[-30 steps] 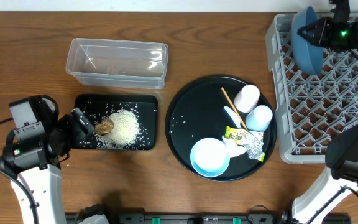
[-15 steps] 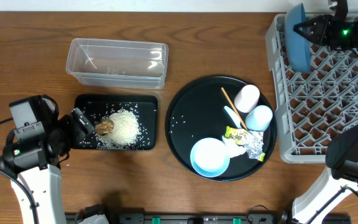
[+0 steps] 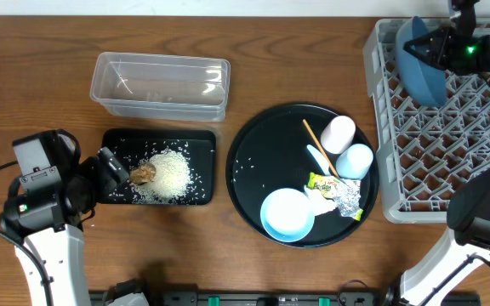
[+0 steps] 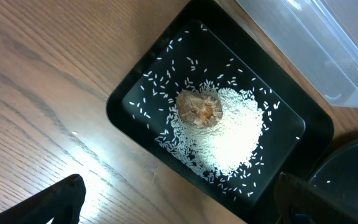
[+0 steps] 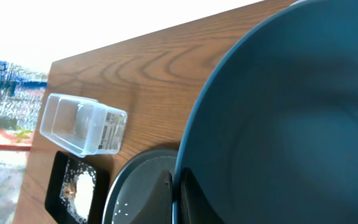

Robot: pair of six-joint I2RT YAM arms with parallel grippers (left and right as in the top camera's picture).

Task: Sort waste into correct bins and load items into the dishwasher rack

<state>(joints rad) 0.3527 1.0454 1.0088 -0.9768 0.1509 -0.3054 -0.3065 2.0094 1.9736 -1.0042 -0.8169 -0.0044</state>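
Observation:
My right gripper (image 3: 442,44) is shut on the rim of the dark-blue plate (image 3: 422,59), which hangs tilted over the back left corner of the grey dishwasher rack (image 3: 379,127). In the right wrist view the plate (image 5: 291,112) fills the right half of the frame, its rim pinched in my gripper (image 5: 176,199). White rice (image 3: 170,174) with a brown lump (image 3: 144,173) lies in the shallow black tray (image 3: 202,140). At that tray's left end my left gripper (image 3: 109,170) stands open and empty. From the left wrist, rice (image 4: 229,137) lies ahead of that gripper (image 4: 179,208).
The clear tub (image 3: 160,81) sits behind the black tray. The round black tray (image 3: 253,170) carries a pale-blue bowl (image 3: 287,214), white cup (image 3: 339,133), light-blue cup (image 3: 356,160), wooden stick (image 3: 317,143), white spoon (image 3: 316,155), wrapper (image 3: 321,181), foil (image 3: 347,197) and tissue (image 3: 320,201).
The right gripper turned the plate nearly edge-on over the rack, then tilted it back so its face shows again. The left arm has not moved.

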